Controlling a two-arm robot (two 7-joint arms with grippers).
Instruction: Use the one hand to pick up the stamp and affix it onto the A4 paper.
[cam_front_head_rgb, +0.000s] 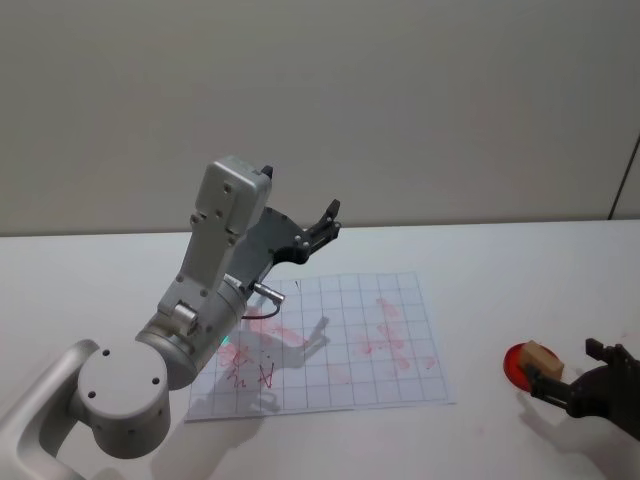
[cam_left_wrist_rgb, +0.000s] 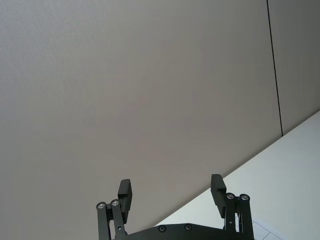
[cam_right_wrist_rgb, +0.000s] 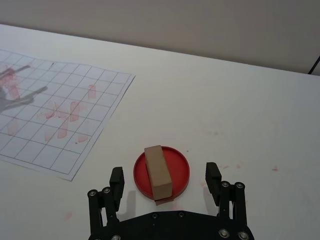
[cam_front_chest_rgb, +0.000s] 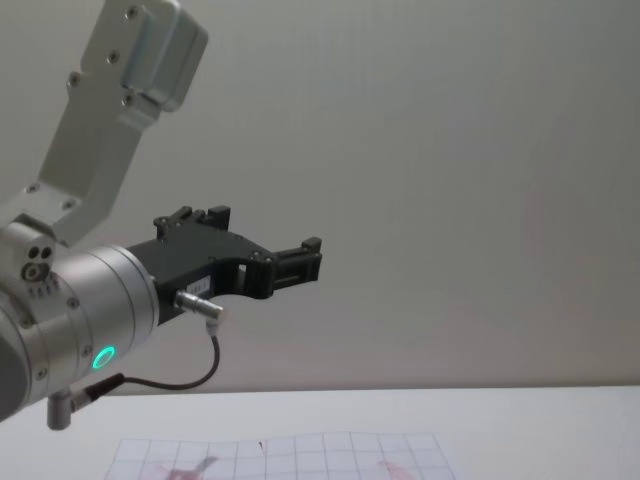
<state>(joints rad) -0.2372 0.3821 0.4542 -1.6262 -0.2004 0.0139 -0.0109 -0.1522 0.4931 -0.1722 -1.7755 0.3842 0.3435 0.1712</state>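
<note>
White tabletop (cam_front_head_rgb: 500, 270) runs back to a plain grey wall (cam_front_head_rgb: 400, 100). The biggest thing over it is the left arm (cam_front_head_rgb: 215, 280), parked. It rises above the near left part of the sheet, elbow bent, with its wrist tipped up and away. The left gripper (cam_left_wrist_rgb: 171, 186) is aimed at the wall with its jaws spread wide and nothing between them.

Below that arm the A4 paper (cam_front_head_rgb: 340, 340) lies flat, with a grey grid and smudged red prints across it.

To the right of the sheet, low over the near right of the table, the right gripper (cam_right_wrist_rgb: 165, 172) reaches forward. Its jaws are wide apart, one on either side of a round red ink pad (cam_right_wrist_rgb: 177, 167), and hold nothing.

On that pad rests the stamp (cam_right_wrist_rgb: 158, 170), a wooden block whose long side points away from the gripper. It sits a little toward one jaw rather than midway.

Because of that offset, I judge that one jaw would meet the block first on closing, and could twist or slide it. The jaws could also catch the pad's rim and drag the pad, or the inked face might cling and lift the pad with it.
</note>
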